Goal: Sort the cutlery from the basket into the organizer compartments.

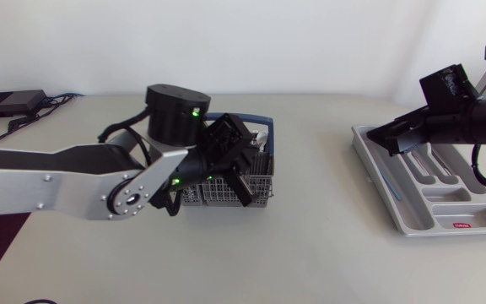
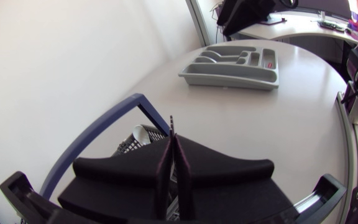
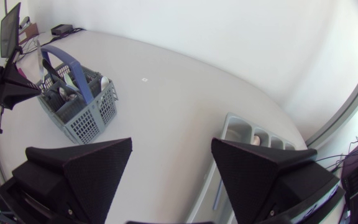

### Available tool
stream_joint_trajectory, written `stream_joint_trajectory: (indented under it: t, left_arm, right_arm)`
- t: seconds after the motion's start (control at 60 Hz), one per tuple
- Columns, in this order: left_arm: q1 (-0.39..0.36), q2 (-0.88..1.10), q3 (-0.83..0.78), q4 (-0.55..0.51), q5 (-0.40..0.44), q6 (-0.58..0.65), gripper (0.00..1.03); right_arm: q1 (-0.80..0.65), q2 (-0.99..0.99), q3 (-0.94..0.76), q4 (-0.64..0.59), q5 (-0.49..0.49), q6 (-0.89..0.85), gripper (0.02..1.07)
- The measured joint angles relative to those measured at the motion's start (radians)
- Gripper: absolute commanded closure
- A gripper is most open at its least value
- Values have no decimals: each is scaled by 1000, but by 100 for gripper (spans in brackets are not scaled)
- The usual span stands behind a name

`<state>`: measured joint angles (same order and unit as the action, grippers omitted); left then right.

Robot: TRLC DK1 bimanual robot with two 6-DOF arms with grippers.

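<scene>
Tabletop (image 1: 310,219): cutlery (image 2: 171,124) in left end effector (image 2: 174,148)

Bright, even light; soft shadows on the table (image 1: 310,245) (wrist views edge-warped).

Pale grey table (image 1: 310,253), rounded edge; black box (image 1: 11,103) with cables at far left corner.

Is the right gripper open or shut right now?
Open. In its wrist view the right gripper has both fingers standing wide apart, with table and part of the grey organizer between them.
</scene>
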<state>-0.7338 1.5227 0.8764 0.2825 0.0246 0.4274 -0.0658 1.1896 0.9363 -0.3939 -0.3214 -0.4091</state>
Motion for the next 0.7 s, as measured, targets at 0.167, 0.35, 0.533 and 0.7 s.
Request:
stream_joint_trajectory:
  t: [0.167, 0.35, 0.533, 0.7]
  left_arm:
    - [38, -112, -6, -42, 83, -49, 100]
    - [103, -213, 5, -138, 223, -164, 100]
    - [178, -254, 88, -235, 403, -326, 100]
    - [183, -267, 166, -287, 519, -441, 100]
  right_arm:
    - [61, -14, -5, -5, 1, 20, 14]
    - [106, -36, -5, -15, 1, 24, 14]
    - [155, -82, -7, -34, -63, 36, 14]
    - [218, -125, -7, -52, -127, 43, 14]
